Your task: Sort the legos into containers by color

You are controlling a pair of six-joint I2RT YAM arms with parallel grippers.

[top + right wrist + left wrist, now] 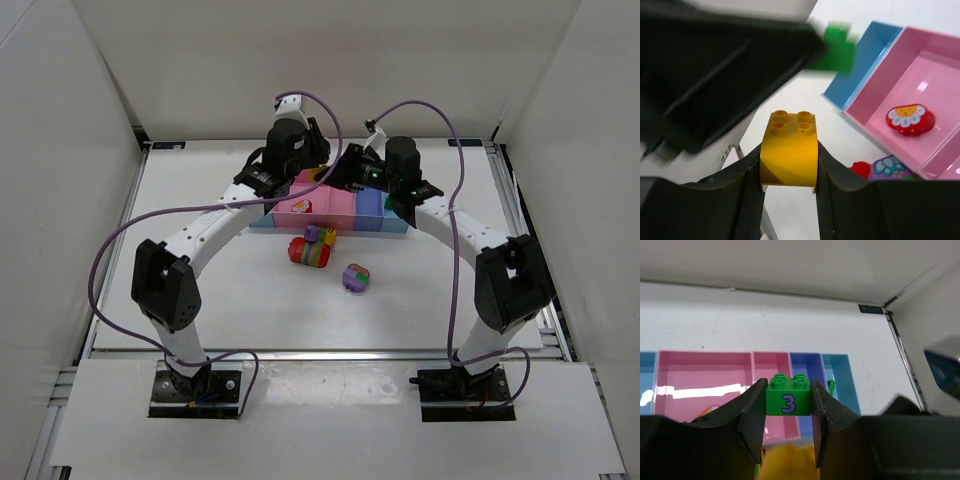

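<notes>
Left fingers (754,415) closed on green number-3 brick (788,401), right fingers (752,187) closed on yellow brick (789,155), both held close together near the bins (705,375); hazard: crowded arms may collide, jolting a brick loose into the wrong-colour bin.

the left pincer (788,392) grips a green lego (788,402), studs up, a purple 3 on its face. beyond it on the white counter (765,320) lies the row of containers (705,371): pink, narrower pink, dark blue, light blue. a blurred yellow shape (785,460) shows below.

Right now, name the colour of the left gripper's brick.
It's a green brick, purple 3; left wrist view.
</notes>
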